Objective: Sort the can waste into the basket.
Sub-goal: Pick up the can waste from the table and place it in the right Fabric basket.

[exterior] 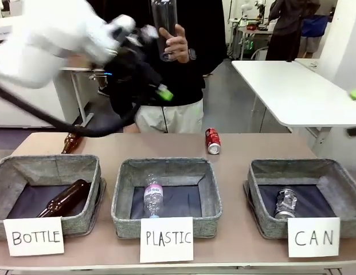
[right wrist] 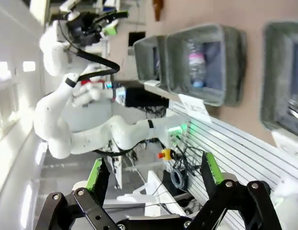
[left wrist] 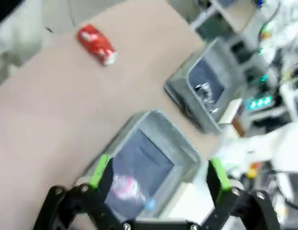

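Note:
A red can with white lettering lies on the table behind the baskets, also seen in the left wrist view. A silver can lies inside the grey basket carded "CAN" at the right; the same can and basket appear in the left wrist view. My left gripper is blurred, raised above the middle of the table. It stands open with nothing between its fingers. My right gripper sits at the right edge, open and empty.
The middle basket, carded "PLASTIC", holds a clear bottle. The left basket, carded "BOTTLE", holds a brown bottle. Another brown bottle lies behind it. A person across the table holds up a clear bottle.

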`<state>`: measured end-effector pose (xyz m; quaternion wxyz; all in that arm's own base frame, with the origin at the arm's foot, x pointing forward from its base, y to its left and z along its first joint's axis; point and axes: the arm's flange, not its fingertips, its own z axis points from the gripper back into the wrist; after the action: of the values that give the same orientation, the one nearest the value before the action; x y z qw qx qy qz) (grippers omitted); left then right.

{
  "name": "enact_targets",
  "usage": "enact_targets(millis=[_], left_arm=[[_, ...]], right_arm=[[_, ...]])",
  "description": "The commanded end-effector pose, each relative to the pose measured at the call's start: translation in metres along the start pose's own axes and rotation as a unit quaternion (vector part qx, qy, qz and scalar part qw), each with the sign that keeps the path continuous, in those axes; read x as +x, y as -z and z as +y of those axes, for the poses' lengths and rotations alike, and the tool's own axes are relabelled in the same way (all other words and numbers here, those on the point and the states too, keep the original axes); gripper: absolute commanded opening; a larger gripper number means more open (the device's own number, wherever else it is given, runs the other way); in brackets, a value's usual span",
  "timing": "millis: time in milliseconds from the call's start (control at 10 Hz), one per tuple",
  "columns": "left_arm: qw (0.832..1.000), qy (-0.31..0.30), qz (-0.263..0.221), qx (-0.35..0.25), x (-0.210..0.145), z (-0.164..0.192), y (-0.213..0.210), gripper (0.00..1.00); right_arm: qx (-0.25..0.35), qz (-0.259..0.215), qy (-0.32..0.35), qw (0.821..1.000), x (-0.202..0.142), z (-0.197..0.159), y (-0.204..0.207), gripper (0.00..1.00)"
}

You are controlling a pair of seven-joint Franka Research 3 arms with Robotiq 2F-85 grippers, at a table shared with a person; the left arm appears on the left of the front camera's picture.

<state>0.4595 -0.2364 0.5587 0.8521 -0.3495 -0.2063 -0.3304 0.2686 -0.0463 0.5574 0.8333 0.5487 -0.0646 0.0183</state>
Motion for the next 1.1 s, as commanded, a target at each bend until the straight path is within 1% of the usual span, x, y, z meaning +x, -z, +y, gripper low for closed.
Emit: enact_targets(millis=[0,100,200,300,400,500,1000], left_arm=[[0.993,-0.063,-0.081,-0.055,-0.101,0.014,-0.084,1.00],[0.984,-0.079,-0.120,-0.107,-0.139,0.033,-0.124,1.00],[0.969,-0.095,-0.176,-0.144,-0.175,0.055,-0.157,1.00],[0.951,-0.127,-0.223,-0.173,-0.204,0.082,-0.181,1.00],[0.937,-0.142,-0.236,-0.216,-0.224,0.116,-0.188,1.00],[0.964,-0.111,-0.186,-0.152,-0.189,0.054,-0.170,1.00],[0.964,-0.111,-0.186,-0.152,-0.189,0.054,-0.170,1.00]], right_arm=[[0.017,0.050,-0.036,0.998,0.032,0.036,0.050,1.00],[0.033,0.070,-0.047,0.996,0.039,0.058,0.071,1.00],[0.051,0.093,-0.052,0.993,0.042,0.075,0.087,1.00],[0.071,0.102,-0.046,0.991,0.043,0.085,0.096,1.00],[0.066,0.076,-0.029,0.994,0.045,0.086,0.100,1.00],[0.050,0.099,-0.065,0.992,0.034,0.078,0.102,1.00],[0.050,0.099,-0.065,0.992,0.034,0.078,0.102,1.00]])
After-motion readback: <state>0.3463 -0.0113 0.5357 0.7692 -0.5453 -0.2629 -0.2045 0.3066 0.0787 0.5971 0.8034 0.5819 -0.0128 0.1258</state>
